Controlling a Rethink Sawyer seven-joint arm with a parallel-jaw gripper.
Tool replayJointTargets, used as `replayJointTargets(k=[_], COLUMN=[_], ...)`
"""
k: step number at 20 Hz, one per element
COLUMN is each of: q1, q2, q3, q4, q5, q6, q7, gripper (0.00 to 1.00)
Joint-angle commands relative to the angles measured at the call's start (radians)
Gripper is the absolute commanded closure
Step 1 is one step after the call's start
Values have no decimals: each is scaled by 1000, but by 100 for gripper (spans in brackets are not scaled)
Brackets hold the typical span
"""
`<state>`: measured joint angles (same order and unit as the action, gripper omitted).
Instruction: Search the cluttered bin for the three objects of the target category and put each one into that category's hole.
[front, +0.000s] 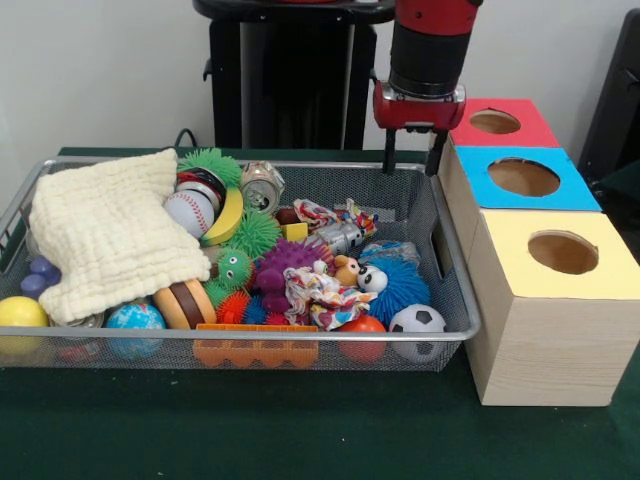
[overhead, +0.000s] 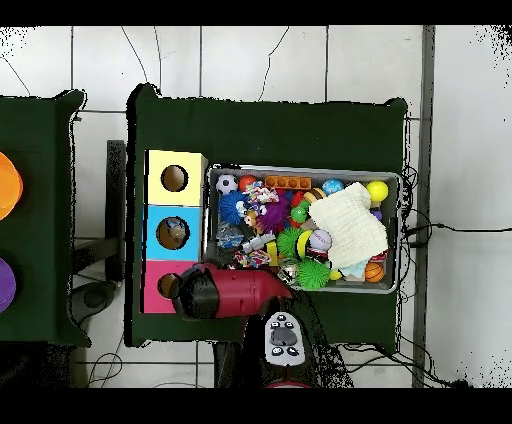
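Observation:
The silver wire mesh bin (front: 455, 290) is packed with toys; it also shows in the overhead view (overhead: 392, 178). One see-through bottle with a bluish label (front: 386, 250) lies on its side near the bin's right wall, behind a blue spiky ball (front: 402, 285). No other bottle shows. My gripper (front: 411, 160) hangs open and empty above the bin's far right corner, next to the red-topped box (front: 525, 128). In the overhead view the arm (overhead: 225, 291) hides the gripper. Something shows inside the blue box's hole (overhead: 173, 234).
Three wooden boxes with round holes stand right of the bin: red, blue (front: 570, 190), yellow (front: 600, 270). A cream cloth (front: 105, 235) covers the bin's left part. Silver cans (front: 262, 185) (front: 340, 237), balls and spiky toys fill the bin.

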<state>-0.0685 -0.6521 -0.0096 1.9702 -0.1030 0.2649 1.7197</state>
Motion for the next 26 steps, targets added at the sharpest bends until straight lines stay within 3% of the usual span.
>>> replayJointTargets(k=[1,5,17,26], q1=[12,10,-14,19], q2=[90,128,190,264], q3=[19,23,36,9], q4=[-191,-222,-184,-207], q5=[42,42,24,50], q6=[5,-21,-186,-283], q7=[144,149,182,200], gripper=[0,0,0,0])
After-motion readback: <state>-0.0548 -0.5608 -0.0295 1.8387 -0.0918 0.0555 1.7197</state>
